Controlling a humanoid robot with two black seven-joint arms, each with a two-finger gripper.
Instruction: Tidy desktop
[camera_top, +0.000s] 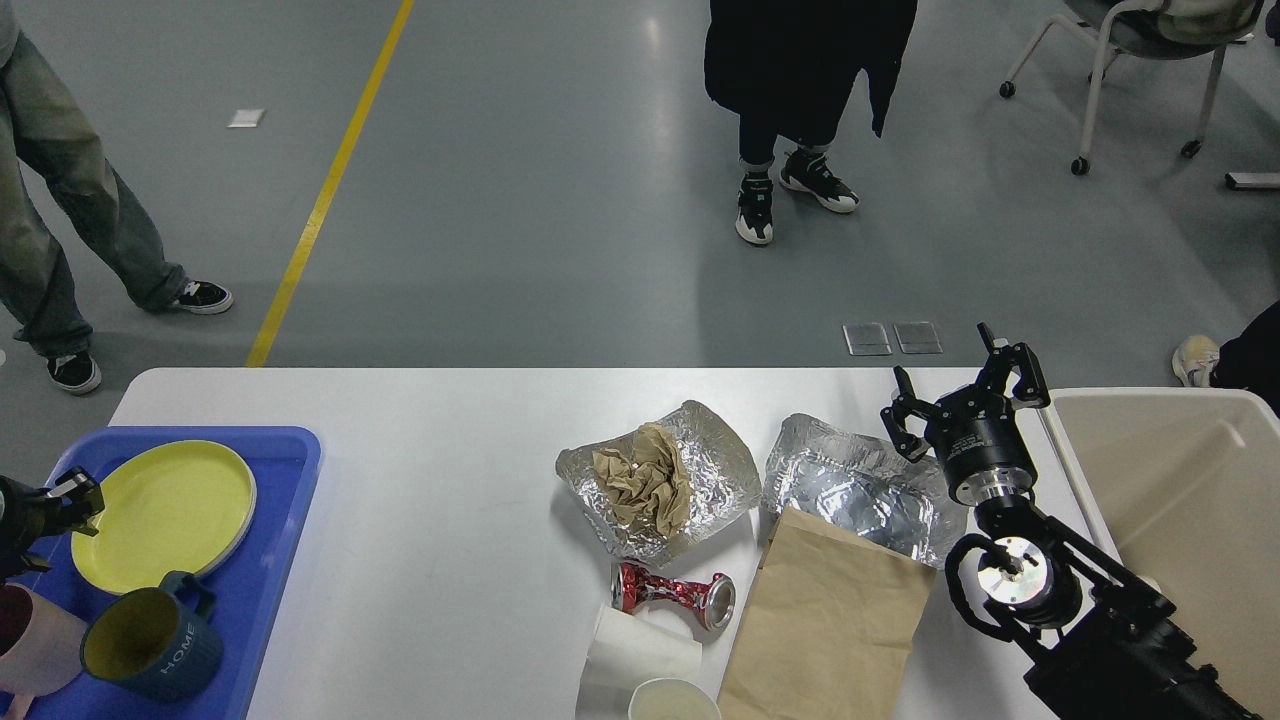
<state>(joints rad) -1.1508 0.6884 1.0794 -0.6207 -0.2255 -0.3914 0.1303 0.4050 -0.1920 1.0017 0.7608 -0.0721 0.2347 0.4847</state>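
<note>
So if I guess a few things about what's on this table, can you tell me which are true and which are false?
1. The yellow plate sits in the blue tray. True.
2. The red can stands upright and undented. False: it lies on its side, crushed in the middle.
3. Crumpled brown paper rests in a foil container. True.
4. The right gripper is clamped on the paper bag. False: it is open and holds nothing.
5. The beige bin is at the table's left end. False: right end.

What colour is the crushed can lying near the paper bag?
Red with silver ends; the can shows best in the head view.
</note>
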